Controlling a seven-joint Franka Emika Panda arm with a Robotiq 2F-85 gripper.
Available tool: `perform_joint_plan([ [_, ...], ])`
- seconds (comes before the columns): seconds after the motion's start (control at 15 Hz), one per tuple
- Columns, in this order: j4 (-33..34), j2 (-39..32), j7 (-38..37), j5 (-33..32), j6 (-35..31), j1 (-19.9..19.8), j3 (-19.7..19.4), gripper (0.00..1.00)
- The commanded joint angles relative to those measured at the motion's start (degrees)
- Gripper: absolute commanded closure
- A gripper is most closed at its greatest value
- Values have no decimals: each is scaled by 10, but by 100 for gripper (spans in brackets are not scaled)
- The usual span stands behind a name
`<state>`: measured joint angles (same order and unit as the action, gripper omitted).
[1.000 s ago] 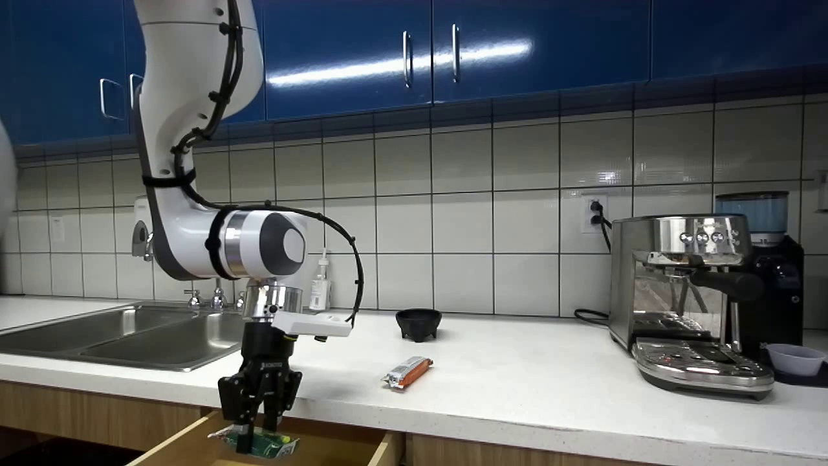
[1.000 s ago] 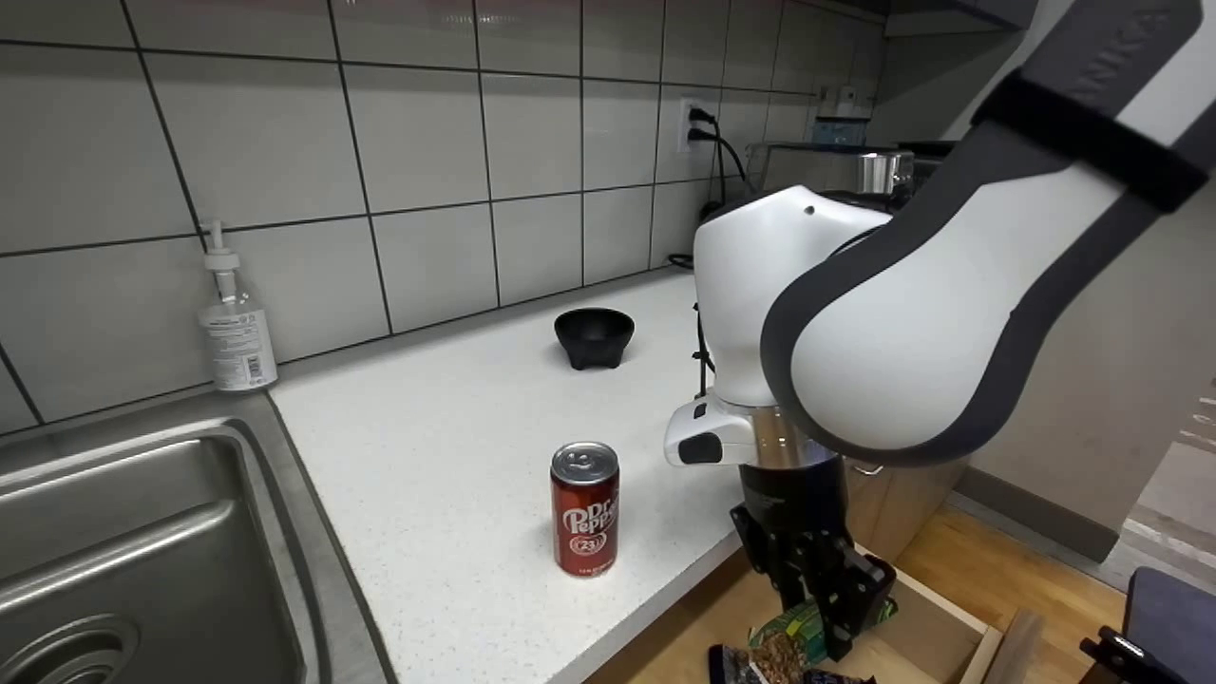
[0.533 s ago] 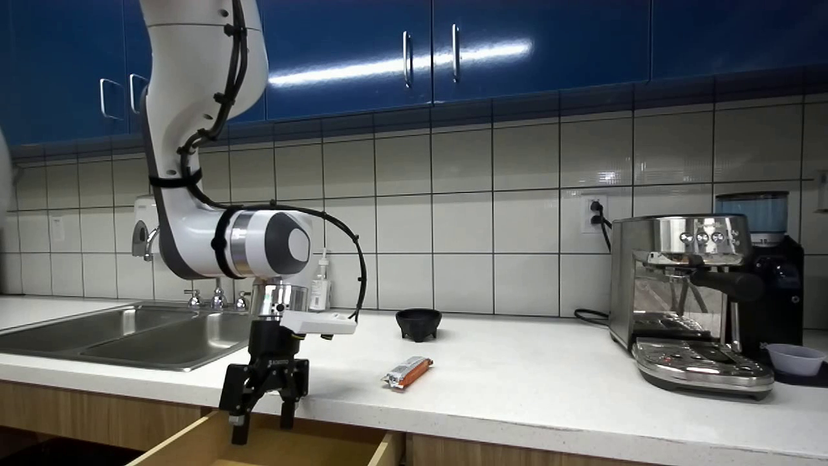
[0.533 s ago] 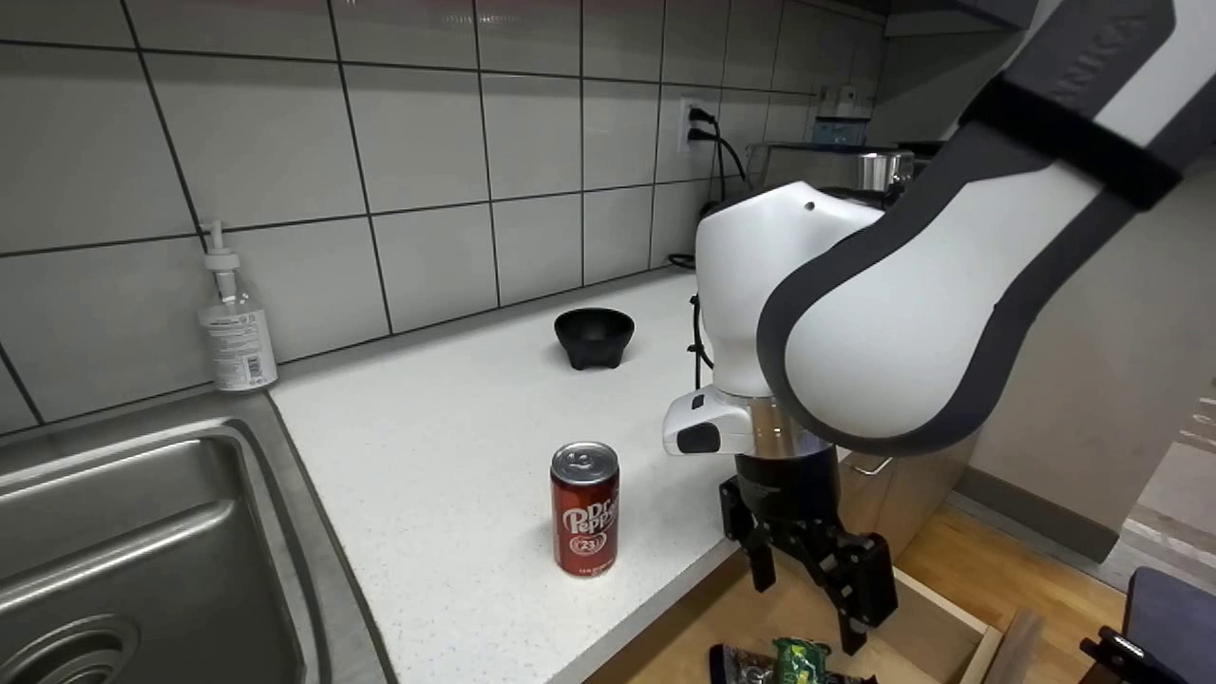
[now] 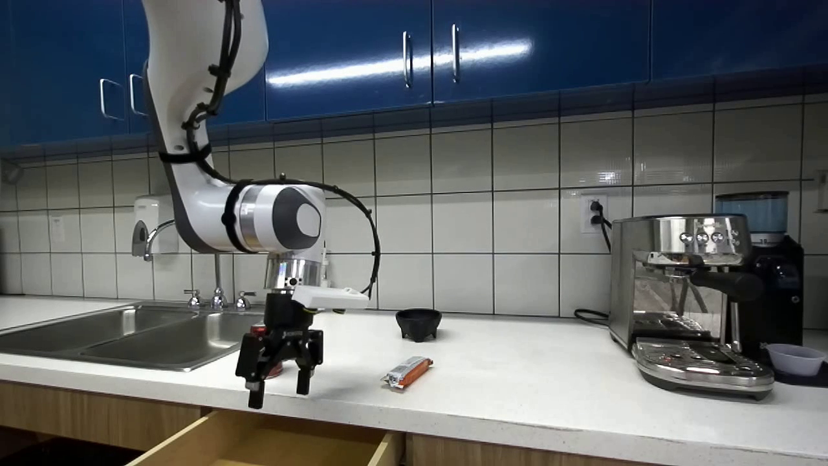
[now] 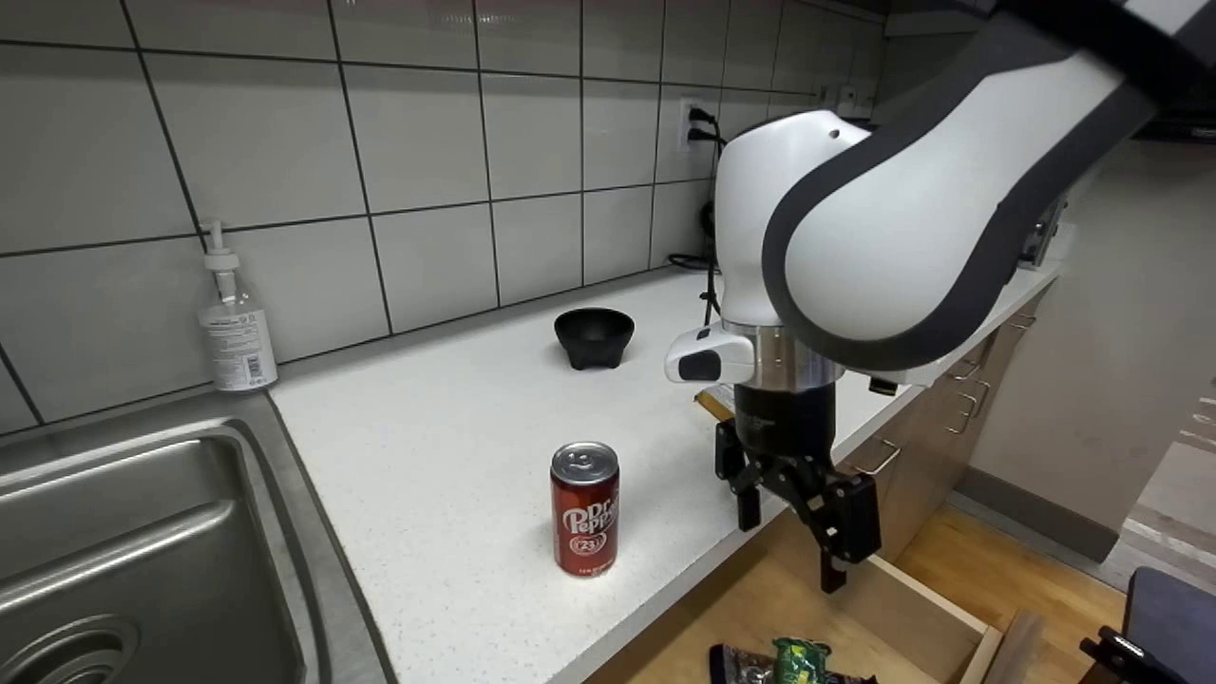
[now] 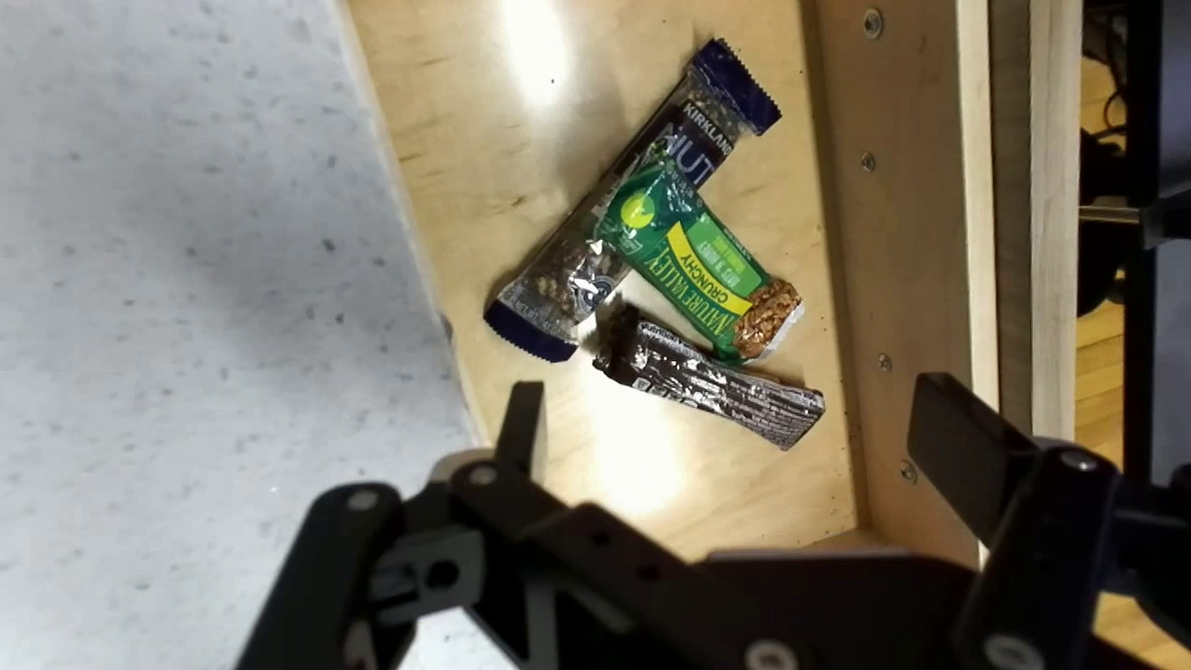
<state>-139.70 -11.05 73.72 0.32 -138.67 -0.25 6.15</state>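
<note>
Beside a steel sink [image 6: 161, 570] at far left, a pump bottle [image 6: 237, 342] is standing near the tiled wall [image 6: 427, 142]. To its right, a red Dr Pepper can [image 6: 584, 527] is standing upright on the white tabletop [image 6: 456, 427], a black bowl [image 6: 594, 337] sitting farther back. Past the tabletop's front edge, in a pulled-out drawer [image 6: 921, 608], a Kirkland nut bar [image 7: 568, 270] is lying under one end of a green Nature Valley bar [image 7: 693, 265], a dark-wrapped bar [image 7: 716, 386] lying just beside them. The tool [image 6: 790, 546] is hanging above, spreading wide and gripping nothing; the green Nature Valley bar is lying below it, clearly apart. At right, a white arm [image 6: 893, 237] is holding the tool aloft.
</note>
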Motion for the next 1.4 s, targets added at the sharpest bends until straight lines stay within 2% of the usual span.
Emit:
perform_joint_plan([
  [0.0,4,48,-7,33,39,-7,-3,0],
  [0.27,25,71,-56,40,81,0,-16,0],
  [0.67,73,62,-205,62,90,3,-28,0],
  [1.07,113,38,-404,8,73,11,-31,0],
  [1.33,135,10,-536,-65,71,16,-35,0],
])
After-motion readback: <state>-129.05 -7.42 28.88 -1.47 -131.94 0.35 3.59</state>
